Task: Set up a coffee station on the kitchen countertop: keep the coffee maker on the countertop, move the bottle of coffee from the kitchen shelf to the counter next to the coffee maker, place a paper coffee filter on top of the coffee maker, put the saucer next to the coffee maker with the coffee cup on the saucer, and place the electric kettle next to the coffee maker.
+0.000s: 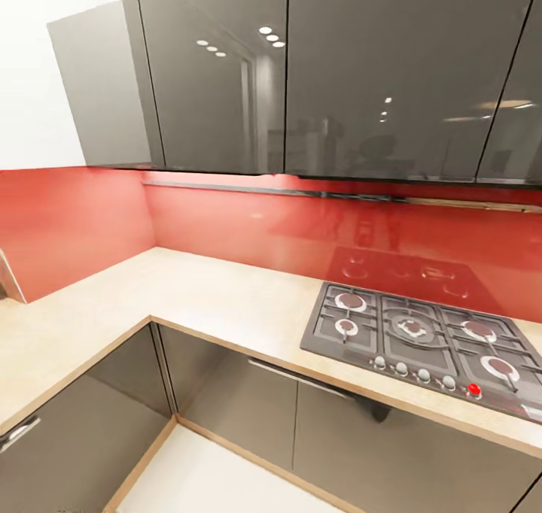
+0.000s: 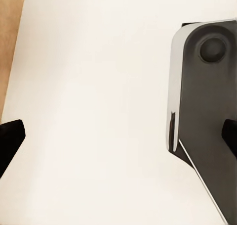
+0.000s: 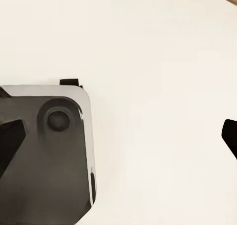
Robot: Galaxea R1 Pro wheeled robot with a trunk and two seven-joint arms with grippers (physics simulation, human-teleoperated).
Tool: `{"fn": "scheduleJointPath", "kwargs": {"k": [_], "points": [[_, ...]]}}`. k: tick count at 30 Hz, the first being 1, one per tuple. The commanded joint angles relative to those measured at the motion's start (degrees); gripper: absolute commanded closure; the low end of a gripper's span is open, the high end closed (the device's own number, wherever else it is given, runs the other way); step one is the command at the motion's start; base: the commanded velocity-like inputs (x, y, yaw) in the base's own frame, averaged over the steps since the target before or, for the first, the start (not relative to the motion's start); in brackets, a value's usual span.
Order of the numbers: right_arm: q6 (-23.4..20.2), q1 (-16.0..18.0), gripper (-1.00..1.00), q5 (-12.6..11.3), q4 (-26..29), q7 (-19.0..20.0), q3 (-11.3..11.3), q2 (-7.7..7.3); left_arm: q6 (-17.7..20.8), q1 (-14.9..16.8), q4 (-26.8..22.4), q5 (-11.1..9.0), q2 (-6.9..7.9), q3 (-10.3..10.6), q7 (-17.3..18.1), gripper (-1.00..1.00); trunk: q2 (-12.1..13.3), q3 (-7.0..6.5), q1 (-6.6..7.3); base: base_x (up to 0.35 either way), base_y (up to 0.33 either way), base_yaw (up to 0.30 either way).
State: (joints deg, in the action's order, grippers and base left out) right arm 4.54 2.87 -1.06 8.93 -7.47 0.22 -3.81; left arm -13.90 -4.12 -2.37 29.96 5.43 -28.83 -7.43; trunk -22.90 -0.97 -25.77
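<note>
Along the beige tabletop (image 1: pixel 188 287) that turns an inner corner under the red backsplash (image 1: pixel 226 227), the head view finds a gas hob (image 1: pixel 421 340) set toward the right end, glossy grey wall cabinets (image 1: pixel 301 77) above and dark cabinet fronts (image 1: pixel 248 400) below. None of the coffee things can be seen on this surface, and this is the hob counter, not the wood-look one with the sink, so where the coffee maker, bottle, filter, saucer, cup and kettle are cannot be told from here.

Both wrist views look down at pale floor (image 2: pixel 98 111) and a corner of the robot's dark base (image 3: pixel 44 160). The left pincer (image 2: pixel 118 136) is released, its dark fingertips wide apart with nothing between; the right pincer (image 3: pixel 118 136) likewise hangs released and unladen.

My judgement: the step in hand is travel or search. Doing it well calls for keeping both arms tucked low, clear of the tabletop's front edge, while turning the base until the shelf or sink counter comes into view.
</note>
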Motion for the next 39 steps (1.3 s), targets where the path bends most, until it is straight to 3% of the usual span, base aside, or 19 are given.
{"fn": "scheduleJointPath", "kwargs": {"k": [1,11,39], "points": [[0.2,0.0,-1.00,-0.1,-0.1,0.4,0.0,0.01,-0.2,0.0,0.0,0.6,0.00,-0.4,-0.2,-1.00,0.0,0.06,-0.02,0.001,-0.001,0.225],[0.3,0.0,-1.00,-0.2,0.0,4.9,0.0,1.11,0.0,0.0,0.0,0.2,0.02,-0.4,-0.3,-1.00,0.0,0.62,-0.02,0.000,0.000,0.225],[0.5,0.0,-1.00,-0.2,0.0,5.2,-0.1,1.17,-0.2,0.0,0.0,0.4,-0.10,-0.3,-0.2,-1.00,0.0,2.10,-0.02,0.000,0.000,0.225]]}}
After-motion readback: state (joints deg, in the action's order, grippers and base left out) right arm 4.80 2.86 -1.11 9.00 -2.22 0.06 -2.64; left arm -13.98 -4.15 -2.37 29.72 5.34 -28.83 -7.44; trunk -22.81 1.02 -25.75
